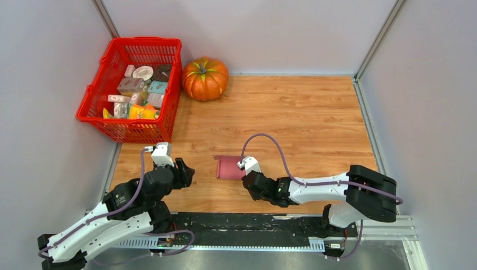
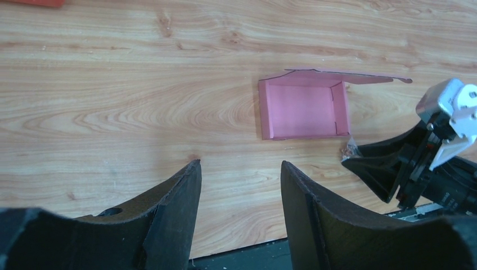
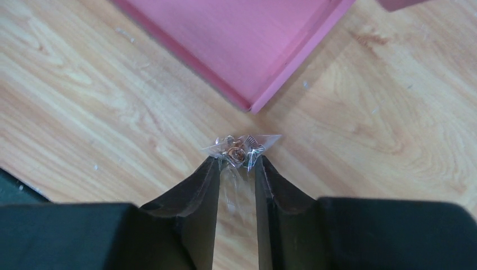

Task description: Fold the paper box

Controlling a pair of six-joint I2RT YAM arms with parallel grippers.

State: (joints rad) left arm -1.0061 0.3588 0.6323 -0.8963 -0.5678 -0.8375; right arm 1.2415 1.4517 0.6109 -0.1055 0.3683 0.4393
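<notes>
tray formed, lid not yet shut – box (image 1: pixel 229 167) about half folded

it sits on the table (image 1: pixel 304 112) just ahead of the arms, between the two grippers, open side up. three walls stand and the lid flap (image 2: pixel 349 76) on the far edge is open, so closing and tucking it looks like what is left. long axis runs left to right. left gripper (image 2: pixel 241 166) wide and empty, near the box. right gripper (image 3: pixel 237 161) narrow, jaws either side of a small clear packet (image 3: pixel 242 147) just beside the box's corner – whether it is pinched i cannot tell.
</notes>
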